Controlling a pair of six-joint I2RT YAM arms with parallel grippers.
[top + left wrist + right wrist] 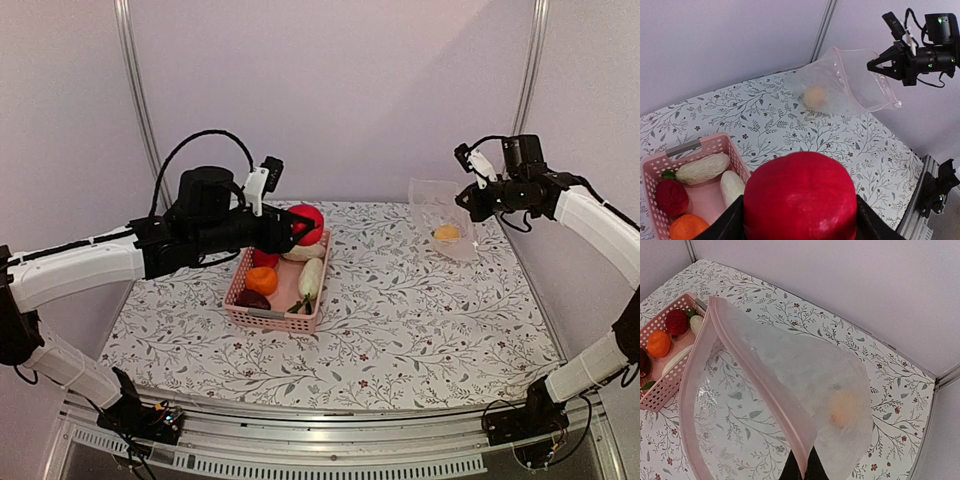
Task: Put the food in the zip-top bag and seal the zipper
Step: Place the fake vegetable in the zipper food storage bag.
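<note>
My left gripper [298,228] is shut on a round red piece of food [308,221] [800,195] and holds it above the far end of the pink basket [283,321]. In the basket lie an orange piece [262,280], a dark maroon one [253,299], a small red one [264,258] and long white pieces [311,277]. At the right, my right gripper [468,200] [802,469] is shut on the pink zipper [755,375] edge of the zip-top bag [440,215] [790,365]. It holds the bag up with its mouth gaping. A round peach-orange piece of food sits inside.
The table [400,320] wears a flowered cloth. Metal frame posts [135,90] stand at the back corners, close to pale walls. The left wrist view shows the right arm's base [937,190] at the table's near edge.
</note>
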